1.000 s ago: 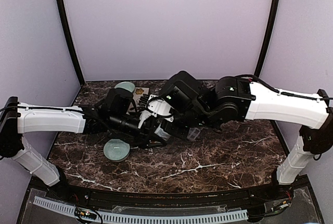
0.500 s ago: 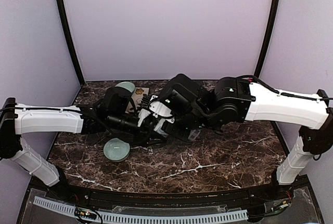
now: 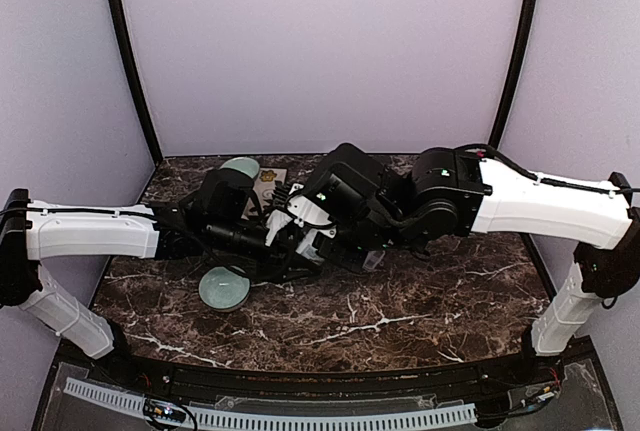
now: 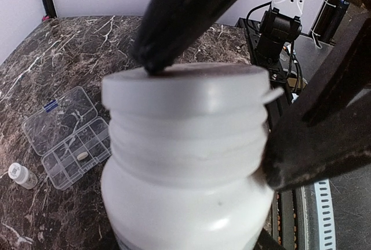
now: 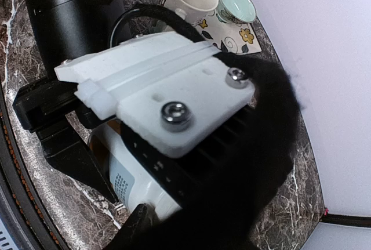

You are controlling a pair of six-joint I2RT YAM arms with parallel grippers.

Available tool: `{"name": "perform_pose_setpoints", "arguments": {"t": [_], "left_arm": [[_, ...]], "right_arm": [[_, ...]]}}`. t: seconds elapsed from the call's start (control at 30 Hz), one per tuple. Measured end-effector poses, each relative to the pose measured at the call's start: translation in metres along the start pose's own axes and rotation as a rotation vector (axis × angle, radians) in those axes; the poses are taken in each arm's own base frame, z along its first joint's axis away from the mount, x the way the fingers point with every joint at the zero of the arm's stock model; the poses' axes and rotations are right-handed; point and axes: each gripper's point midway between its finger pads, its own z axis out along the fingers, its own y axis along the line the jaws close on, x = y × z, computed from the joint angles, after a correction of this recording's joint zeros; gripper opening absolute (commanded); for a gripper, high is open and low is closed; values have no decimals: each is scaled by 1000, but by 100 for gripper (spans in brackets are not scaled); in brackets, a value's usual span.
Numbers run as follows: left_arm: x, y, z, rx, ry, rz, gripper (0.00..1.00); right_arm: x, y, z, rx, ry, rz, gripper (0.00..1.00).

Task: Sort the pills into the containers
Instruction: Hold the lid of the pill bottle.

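Both wrists have barely moved seen from above, left gripper (image 3: 305, 246) meeting right gripper (image 3: 330, 236); in the left wrist view its fingers (image 4: 313, 134) clamp a white bottle (image 4: 185, 169), the pill-organiser box (image 4: 66, 137) lying open on the table (image 4: 87, 47) behind; in the right wrist view that gripper's finger state cannot be told.

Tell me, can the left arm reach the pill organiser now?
Probably not: the left end effector is shut on the big white bottle, though nothing covers the open pill organiser.
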Motion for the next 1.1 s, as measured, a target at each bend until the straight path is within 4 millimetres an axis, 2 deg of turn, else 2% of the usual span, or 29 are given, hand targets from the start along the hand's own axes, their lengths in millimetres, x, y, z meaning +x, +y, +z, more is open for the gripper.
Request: {"name": "perform_pose_setpoints", "arguments": {"t": [0.6, 1.03, 1.1], "left_arm": [[4, 3, -5, -62, 36, 11, 27], [6, 3, -6, -76, 45, 14, 26], [6, 3, -6, -76, 46, 15, 26]], "right_arm": [[-2, 2, 2, -2, 12, 31, 17], [-1, 3, 2, -10, 14, 46, 15], [-1, 4, 2, -17, 16, 46, 19]]}}
